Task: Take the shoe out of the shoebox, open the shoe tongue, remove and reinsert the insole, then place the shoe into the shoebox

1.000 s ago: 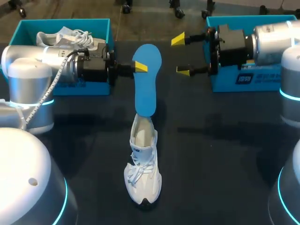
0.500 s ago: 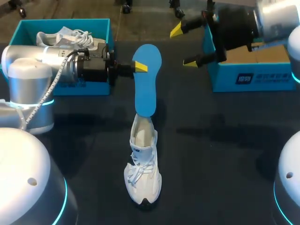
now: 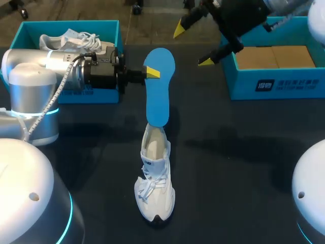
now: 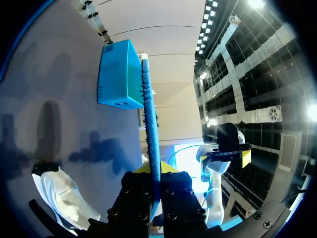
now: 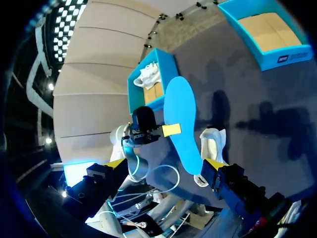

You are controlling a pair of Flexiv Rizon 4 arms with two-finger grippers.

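- Standing upright in the head view, a flat blue foam insole (image 3: 158, 89) had its lower end at the opening of a white lace-up sneaker (image 3: 155, 183), which lay on the dark table (image 3: 244, 168).
- The left arm (image 3: 66, 71) lay level from the left side. The left arm's jaws were clamped on the insole's upper part, one yellow fingertip (image 3: 152, 72) showing against its face.
- The right arm (image 3: 244, 15) hung at the far right. The right arm's jaws were wide apart, holding nothing and well clear of the insole.
- A teal cardboard shoebox (image 3: 104, 96) behind the left arm held a second white sneaker (image 3: 71, 39). A second teal box (image 3: 299, 84) with a brown floor sat at the far right.
- From the left wrist, the insole (image 4: 150, 114) ran edge-on out of the closed jaws, with the sneaker (image 4: 59, 193) on the table beside them and a teal box (image 4: 116, 74) ahead.
- From the right wrist, its own yellow tips (image 5: 116, 162) stood apart and touched nothing. The insole (image 5: 181, 104) rose ahead, over the sneaker (image 5: 214, 139).
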